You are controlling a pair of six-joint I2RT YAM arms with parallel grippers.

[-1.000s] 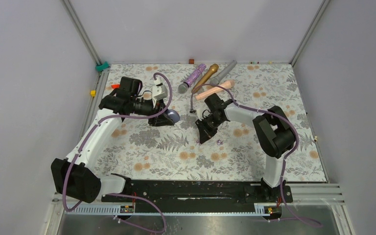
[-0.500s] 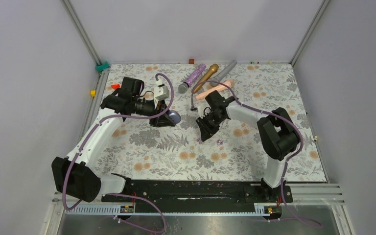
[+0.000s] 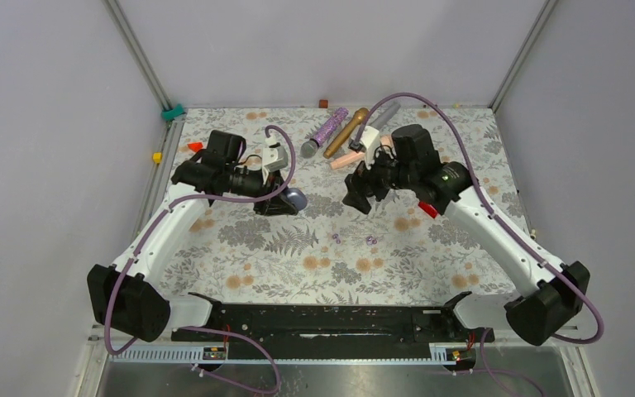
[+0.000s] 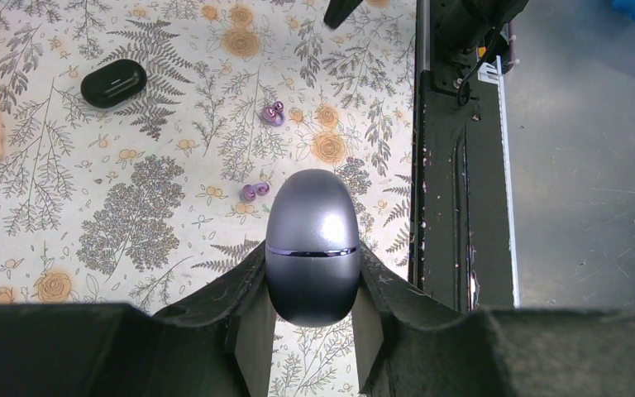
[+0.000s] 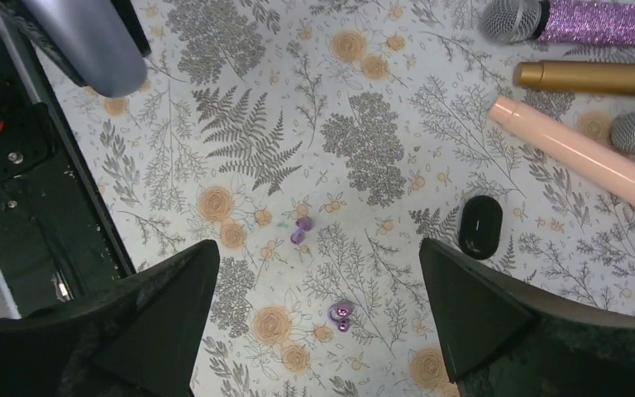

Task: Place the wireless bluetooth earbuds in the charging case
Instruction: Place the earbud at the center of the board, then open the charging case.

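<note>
Left jaws gripping grey case (image 4: 312,248), long axis along them, right jaws wide open over earbuds (image 5: 300,231)

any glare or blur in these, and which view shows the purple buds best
Left wrist: a bright glare patch on the glossy grey case, while the floral mat is sharp. Right wrist: the purple buds are crisp with tiny highlights, and the open right gripper is nearly featureless black. Top external: even, soft lighting with no strong shadows, but the buds are mere specks.
</note>
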